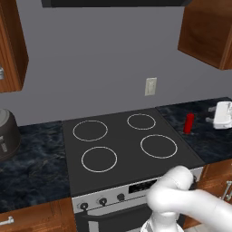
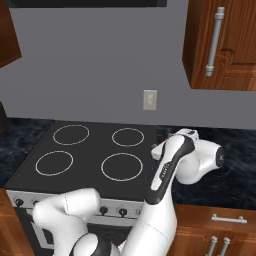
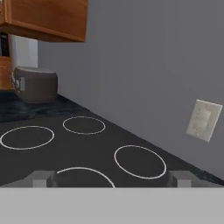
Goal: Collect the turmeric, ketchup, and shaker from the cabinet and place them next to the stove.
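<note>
Ketchup — one small slim red cylindrical bottle — stands upright on the dark marbled stone counter, just beside the right edge of the black glass stove. From the middle of the cooktop it sits at about three o'clock in the left base view. Near it, at its three o'clock, is my gripper, white-bodied, apart from the bottle.

Stove burners: four white rings. On the steel front I count three dark knobs in the left base view. One pale wall outlet sits on the grey wall behind the cooktop. One reddish-brown wooden cabinet hangs at two o'clock in the right base view, door shut, with one long grey bar handle. A grey rounded appliance stands on the far counter.

My arm rises, bends at the elbow and reaches out low over the counter to the right of the stove. My jaws are spread wide, grasping nothing — the two fingertips stand far apart in the hand view.
</note>
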